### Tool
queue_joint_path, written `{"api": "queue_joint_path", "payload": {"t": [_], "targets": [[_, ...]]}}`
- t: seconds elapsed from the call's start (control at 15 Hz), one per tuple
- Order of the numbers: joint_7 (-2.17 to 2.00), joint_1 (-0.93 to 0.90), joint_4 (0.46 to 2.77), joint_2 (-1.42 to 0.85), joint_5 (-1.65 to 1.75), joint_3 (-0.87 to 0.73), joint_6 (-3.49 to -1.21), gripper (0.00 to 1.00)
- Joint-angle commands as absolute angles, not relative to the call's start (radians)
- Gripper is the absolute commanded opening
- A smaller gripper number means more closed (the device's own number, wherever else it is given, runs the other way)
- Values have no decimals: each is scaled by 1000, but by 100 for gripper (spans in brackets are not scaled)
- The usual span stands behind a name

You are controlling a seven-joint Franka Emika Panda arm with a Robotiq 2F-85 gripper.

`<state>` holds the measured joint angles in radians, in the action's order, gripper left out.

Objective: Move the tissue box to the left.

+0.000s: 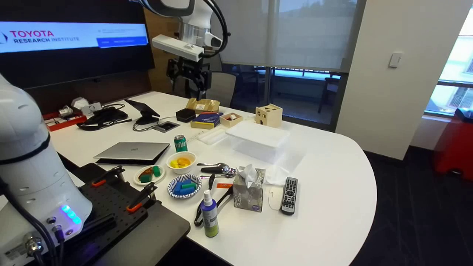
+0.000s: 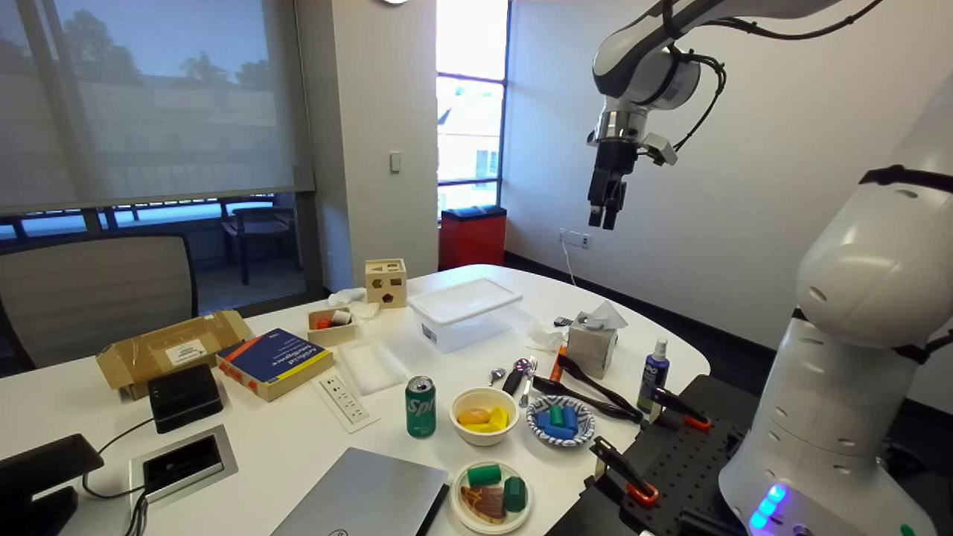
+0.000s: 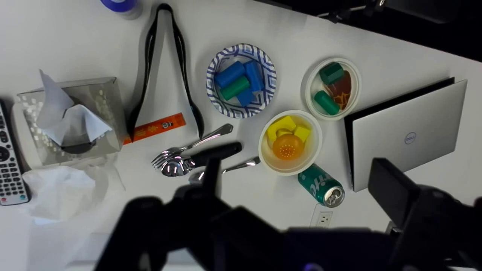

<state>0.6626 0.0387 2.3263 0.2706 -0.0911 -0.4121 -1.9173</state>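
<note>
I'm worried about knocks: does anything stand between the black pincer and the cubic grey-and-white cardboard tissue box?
Nothing visible stands between the open pincer and the tissue box. A white paper tissue sticks up from its top; V-shaped black tongs lie beside it.

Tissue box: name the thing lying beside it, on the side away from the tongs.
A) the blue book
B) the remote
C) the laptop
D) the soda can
B: in the wrist view the remote lies along one side of the tissue box, with the tongs on the opposite side.
</note>
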Motion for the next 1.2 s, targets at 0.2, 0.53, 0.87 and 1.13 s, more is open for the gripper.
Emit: {"api": "queue_joint_path", "payload": {"t": [0.2,0.53,0.87,1.13], "targets": [[773,138,2351,121,-57,-376,-2072,100],[1024,238,2320,-59,-69,-380,-2240,100],[1221,346,2277,-218,-152,-342,-2362,100],[1273,413,2270,-321,-285,-264,-2465,100]]}}
